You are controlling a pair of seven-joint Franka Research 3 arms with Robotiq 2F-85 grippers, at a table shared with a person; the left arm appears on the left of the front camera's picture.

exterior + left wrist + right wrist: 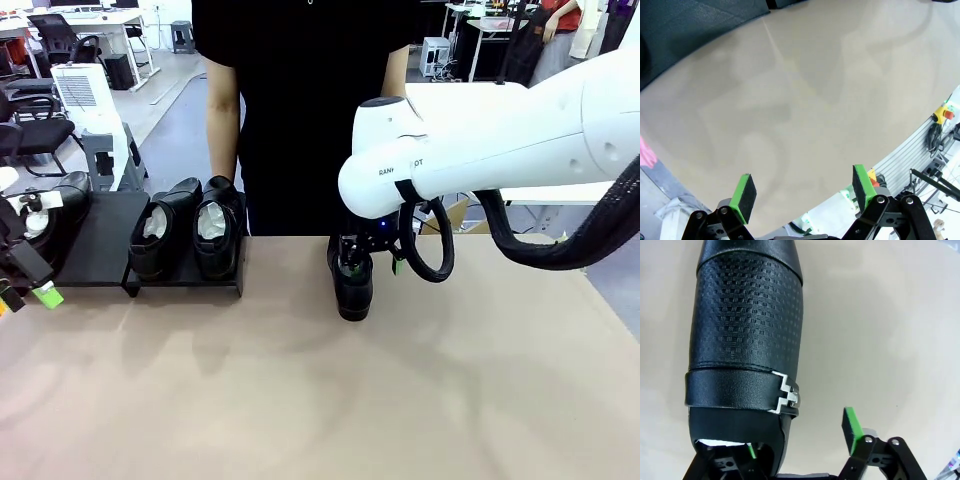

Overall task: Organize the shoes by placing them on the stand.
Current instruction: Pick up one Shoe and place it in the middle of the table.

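Note:
One glossy black shoe (352,288) lies alone on the tan table near the middle, toe away from me. My right gripper (352,262) is lowered over its heel end. In the right wrist view this textured shoe (747,330) has a buckled strap, and my right gripper (800,437) stands open astride its side wall, one finger in the opening and the other pad (852,426) outside and clear of the leather. Two shoes (165,228) (216,226) sit on the right section of the black stand (100,245), and another shoe (62,198) on its left end. My left gripper (30,282) (805,189) hangs open and empty by the stand's left front.
A person in a black top (300,110) stands at the far edge behind the table, arms down. The tan tabletop (320,400) stretches bare in front of the stand and the lone shoe. Office chairs and desks stand farther off.

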